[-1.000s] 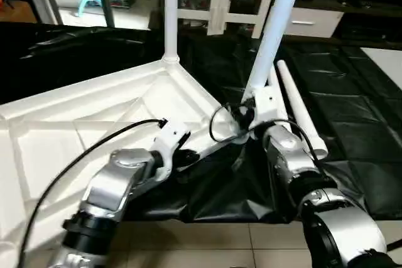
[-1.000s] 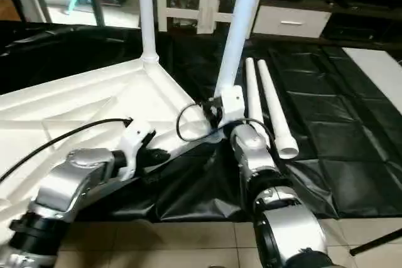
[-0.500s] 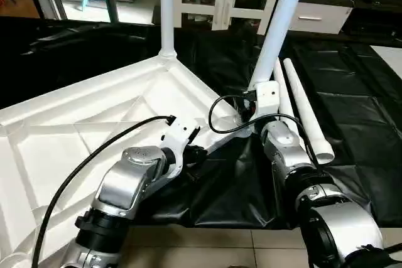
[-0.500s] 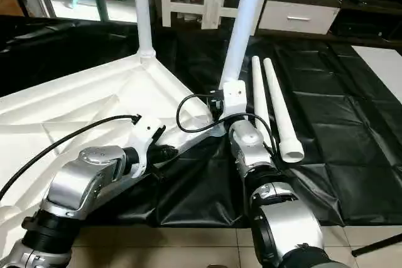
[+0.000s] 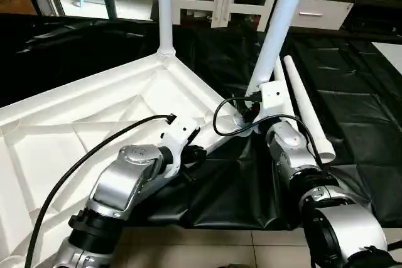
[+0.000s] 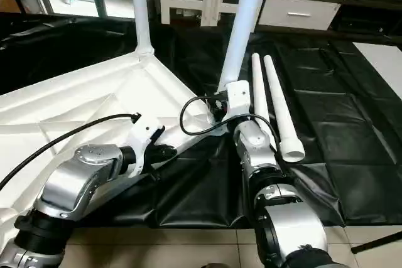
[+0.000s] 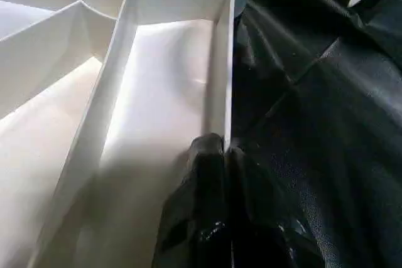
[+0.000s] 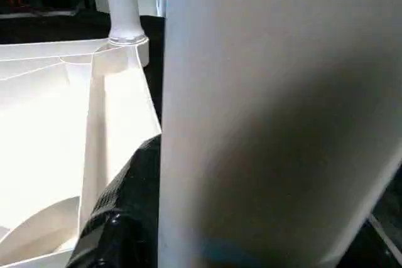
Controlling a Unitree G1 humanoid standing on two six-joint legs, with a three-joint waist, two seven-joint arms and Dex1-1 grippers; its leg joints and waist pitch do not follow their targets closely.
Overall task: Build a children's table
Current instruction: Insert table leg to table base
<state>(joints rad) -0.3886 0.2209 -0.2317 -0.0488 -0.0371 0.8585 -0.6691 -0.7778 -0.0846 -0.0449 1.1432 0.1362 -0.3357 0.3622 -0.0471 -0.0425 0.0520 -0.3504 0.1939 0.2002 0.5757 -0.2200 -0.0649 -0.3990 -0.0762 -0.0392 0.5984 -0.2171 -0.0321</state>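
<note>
tabletop (image 5: 94,117): white plastic, upside-down on black sheet (image 5: 352,111), ribbed underside up; fills left + centre of scene, one corner pointing far, one pointing right toward the arms.
fitted leg (image 5: 164,4): stands upright in far corner socket.
held leg (image 5: 276,23): tilted, foot at right corner of tabletop; seating depth hidden behind gripper, can't tell if it's in.
spare legs (image 5: 301,101): two, lying side by side on sheet just right of held leg, open ends toward near side.
right gripper (image 5: 250,106): jaws about half wide, wrapped on low end of held leg; wrist view has a black finger (image 8: 125,211) against the tube.
left gripper (image 7: 220,149): jaws pinched nearly closed on thin near-right rim wall of tabletop, one finger each side.
handling, legs: prob light, hollow, stiff; smooth + tapered, so likely to slip or twist in jaws. Best grip low, near socket end, where push goes straight down.
handling, tabletop: prob light for its size, so slides on slick sheet if pushed sideways; rim thin, may flex. Hold rim close to the corner being worked, as left does.
risk: leg going in crooked w/ tilt; straighten before pressing.
</note>
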